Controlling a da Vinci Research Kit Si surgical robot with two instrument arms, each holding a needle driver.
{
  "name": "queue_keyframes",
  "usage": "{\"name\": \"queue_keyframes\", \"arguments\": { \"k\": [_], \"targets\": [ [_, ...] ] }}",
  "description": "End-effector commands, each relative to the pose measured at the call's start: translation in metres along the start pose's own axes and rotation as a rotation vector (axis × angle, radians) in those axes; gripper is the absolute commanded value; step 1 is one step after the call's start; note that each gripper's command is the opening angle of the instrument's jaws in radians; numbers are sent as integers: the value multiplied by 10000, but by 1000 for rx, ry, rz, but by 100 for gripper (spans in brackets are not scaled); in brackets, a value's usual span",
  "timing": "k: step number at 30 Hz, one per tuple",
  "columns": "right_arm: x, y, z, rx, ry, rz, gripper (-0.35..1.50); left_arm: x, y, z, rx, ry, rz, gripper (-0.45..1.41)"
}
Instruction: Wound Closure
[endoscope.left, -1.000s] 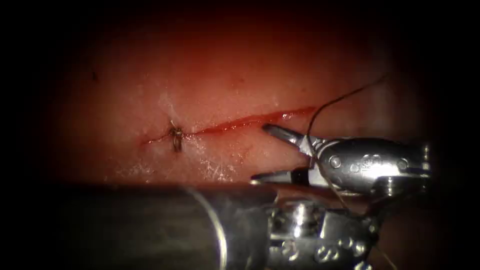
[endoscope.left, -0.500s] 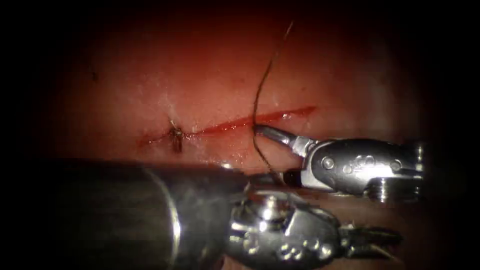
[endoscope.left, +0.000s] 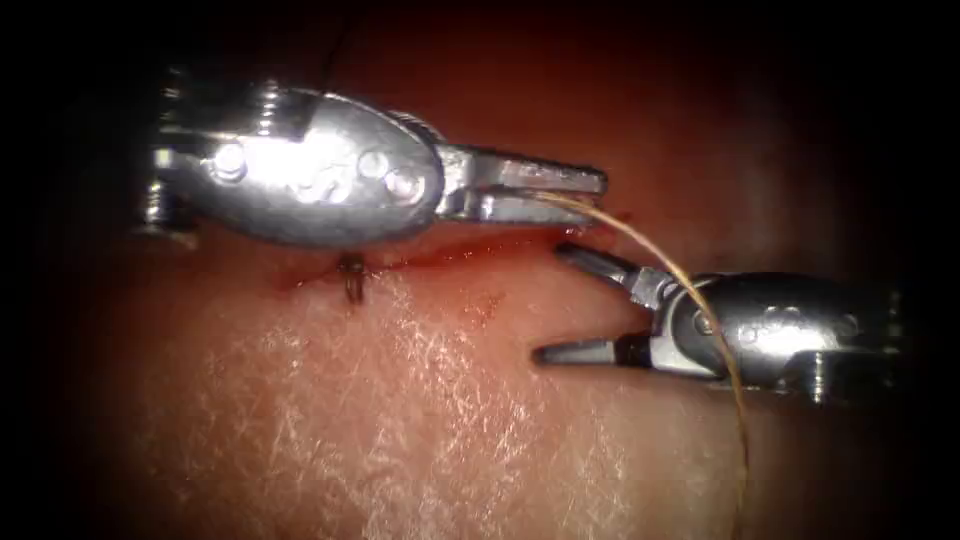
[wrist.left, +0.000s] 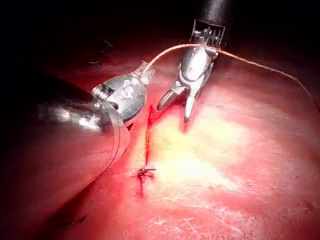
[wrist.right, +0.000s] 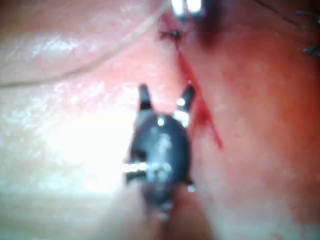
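Both tools are polished silver metal: the left gripper (endoscope.left: 585, 185) and right gripper (endoscope.left: 560, 300) each have a rounded, teardrop-shaped wrist housing studded with small round rivets and slim tapered jaws.

We see the tissue (endoscope.left: 420, 420) as the carrying surface; its cut (endoscope.left: 450, 252) holds red fluid (endoscope.left: 480, 245); one knotted stitch (endoscope.left: 352, 275) sits across the cut's left end.

- Endoscope view: dark vignette at every edge, brightest in the centre
- Hard glare on the left tool (endoscope.left: 590, 180)
- Right wrist view: soft, washed-out tissue (wrist.right: 75, 125)
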Motion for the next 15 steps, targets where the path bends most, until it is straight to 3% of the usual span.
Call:
{"name": "queue_keyframes", "arguments": {
  "k": [1,7,15],
  "targets": [
    [-4,-1,0,-5,4,3,106,-9,-6,2,3,-5,2,-45],
    [-7,3,-17,-25,1,5,106,-52,-49,-30,45,-25,-19,-45],
    [-9,1,-18,-31,-1,5,106,-111,-106,-54,146,-45,-54,-45]
  ]
}}
